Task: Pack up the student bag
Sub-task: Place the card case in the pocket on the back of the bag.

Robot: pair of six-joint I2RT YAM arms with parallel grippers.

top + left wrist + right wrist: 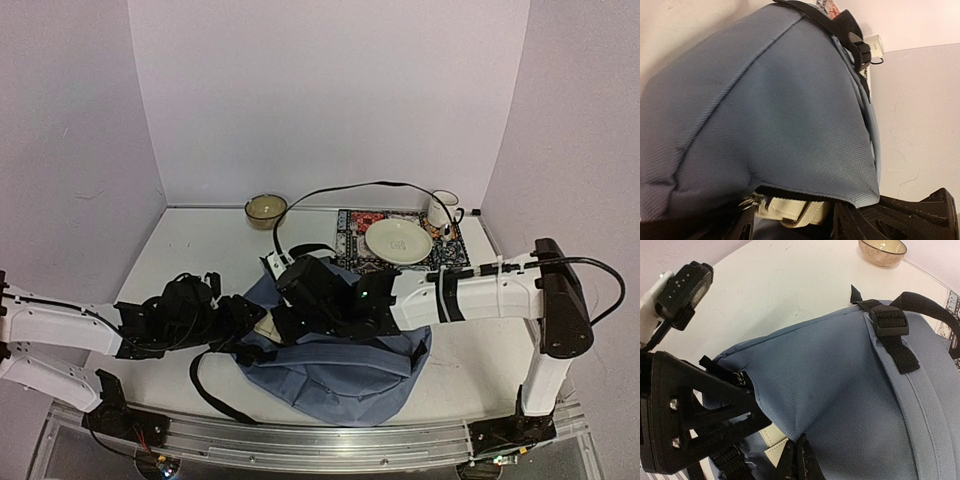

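The student bag (340,372) lies centred by the near edge of the surface (200,250). The right hand (799,460) pinches its fabric. The left hand (795,221), half spread, sits at its left rim. A bowl (266,209) and a plate (398,241) line the far edge.

The bottom edge of each wrist view cuts off the fingers of the left gripper (792,227) and the right gripper (797,460), and the student bag (850,390) runs off the sides. A cream thing (790,211) peeks out by the left gripper, mostly covered by blue cloth, so I cannot tell what it is. From above, both grippers' tips hide behind their own black bodies and the student bag.
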